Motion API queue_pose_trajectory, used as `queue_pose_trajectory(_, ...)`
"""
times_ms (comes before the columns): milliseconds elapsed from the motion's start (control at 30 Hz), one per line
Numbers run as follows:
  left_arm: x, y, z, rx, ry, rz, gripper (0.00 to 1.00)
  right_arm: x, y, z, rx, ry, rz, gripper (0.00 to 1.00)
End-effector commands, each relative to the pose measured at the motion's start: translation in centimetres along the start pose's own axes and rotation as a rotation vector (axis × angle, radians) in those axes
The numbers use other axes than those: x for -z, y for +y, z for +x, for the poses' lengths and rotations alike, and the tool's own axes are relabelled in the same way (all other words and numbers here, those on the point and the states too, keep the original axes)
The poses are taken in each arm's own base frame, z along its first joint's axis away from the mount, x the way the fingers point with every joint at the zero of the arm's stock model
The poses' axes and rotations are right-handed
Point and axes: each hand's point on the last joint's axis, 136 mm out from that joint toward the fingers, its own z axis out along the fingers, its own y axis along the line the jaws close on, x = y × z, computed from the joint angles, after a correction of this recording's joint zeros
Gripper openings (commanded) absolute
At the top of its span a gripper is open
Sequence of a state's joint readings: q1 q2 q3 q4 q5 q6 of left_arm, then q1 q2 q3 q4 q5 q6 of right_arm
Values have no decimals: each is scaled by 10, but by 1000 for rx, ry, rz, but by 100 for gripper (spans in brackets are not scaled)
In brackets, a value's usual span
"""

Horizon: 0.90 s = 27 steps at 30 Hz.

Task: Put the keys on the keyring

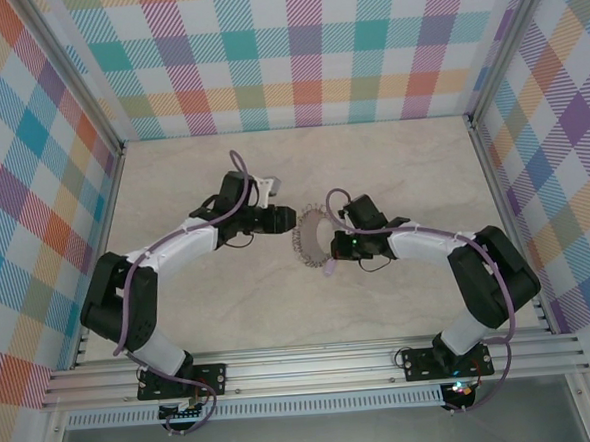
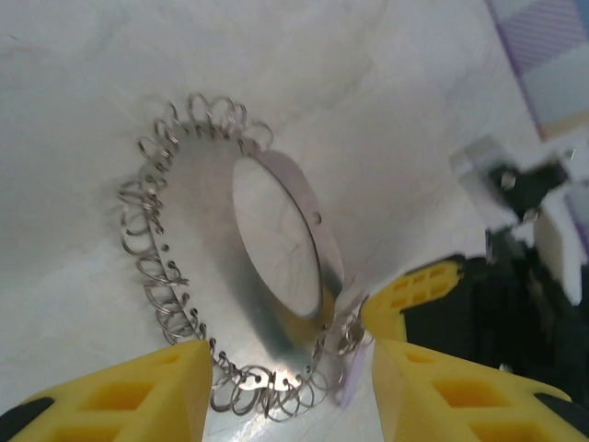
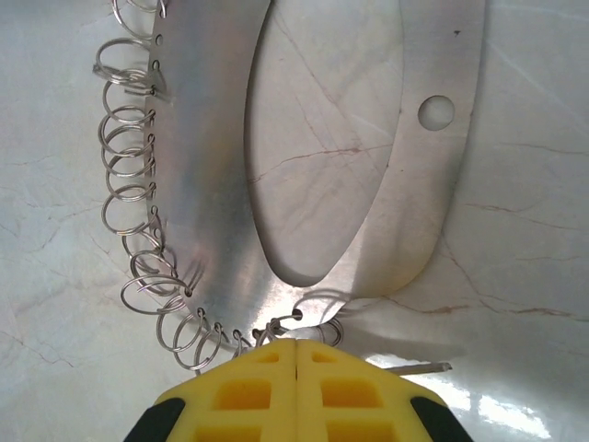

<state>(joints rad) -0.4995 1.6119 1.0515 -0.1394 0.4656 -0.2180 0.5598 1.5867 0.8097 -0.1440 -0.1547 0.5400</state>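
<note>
Pale marbled worktop (image 1: pixel 231 315), plaid walls around. At centre the keyring (image 1: pixel 307 238) stands tilted. The right gripper (image 3: pixel 296 345) is closed, pinching a wire loop on its rim. The left gripper (image 2: pixel 290 361) is part-open, above and to the left of that rim. The lilac key (image 1: pixel 330 270) sits beside the right gripper.

Reaches left arm (image 1: pixel 176 243) in from near edge, elbow swung out left, forearm angled toward centre. Holds left gripper (image 1: pixel 287 217) pointing right, yellow fingers (image 2: pixel 138 387) apart with clear gap between. Mirrors this with right arm (image 1: pixel 427 243): elbow out right, forearm running left toward centre. Presses right gripper (image 1: pixel 334 243) closed, yellow fingers (image 3: pixel 248 396) flush together along straight seam. Faces both grippers tip to tip, near, not touching.
</note>
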Motion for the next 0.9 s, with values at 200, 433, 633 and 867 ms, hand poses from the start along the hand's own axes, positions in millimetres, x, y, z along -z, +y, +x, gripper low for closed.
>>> queue_pose_trajectory(200, -31, -45, 24, -273, 124, 109, 46, 6, -7, -5, 16, -17, -66, 0)
queue_pose_trajectory(433, -53, -55, 31, -386, 166, 109, 44, 11, -9, -7, 23, -22, -94, 0)
queue_pose_trajectory(633, -71, -55, 50, -445, 267, 97, 39, 9, -13, -6, 13, -23, -92, 0)
queue_pose_trajectory(867, -90, -50, 66, -466, 320, 91, 36, 14, -15, -9, 8, -35, -88, 0)
